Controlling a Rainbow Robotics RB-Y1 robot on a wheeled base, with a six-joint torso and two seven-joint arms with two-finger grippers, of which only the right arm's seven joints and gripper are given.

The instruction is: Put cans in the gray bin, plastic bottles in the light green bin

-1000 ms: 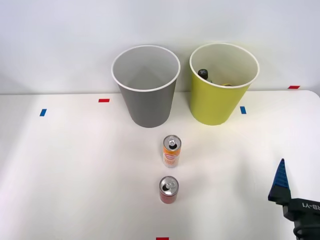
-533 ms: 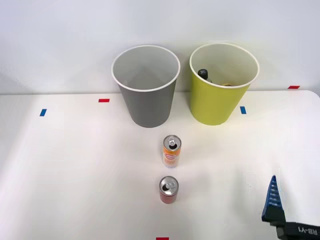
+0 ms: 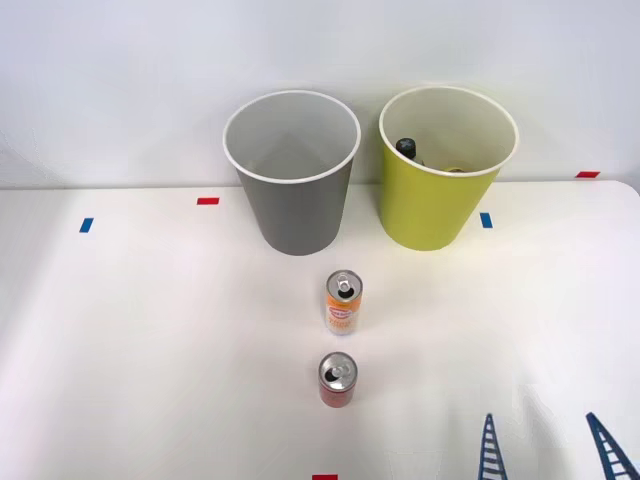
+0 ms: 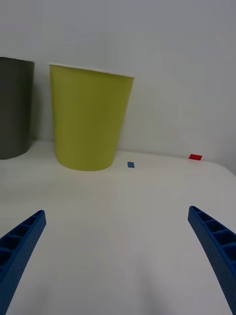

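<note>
Your right claw (image 3: 550, 447), fingers spread wide apart and holding nothing, sits at the lower right of the front view. Swing it left toward the dark red can (image 3: 337, 379) at lower centre, straddle its upright body squarely, then close. The gray bin (image 3: 292, 172) waits upper centre.

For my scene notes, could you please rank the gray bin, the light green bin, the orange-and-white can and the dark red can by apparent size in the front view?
1-2. gray bin and light green bin: alike, no ranking.
3. orange-and-white can.
4. dark red can, though its foreshortening makes this unsure.
</note>
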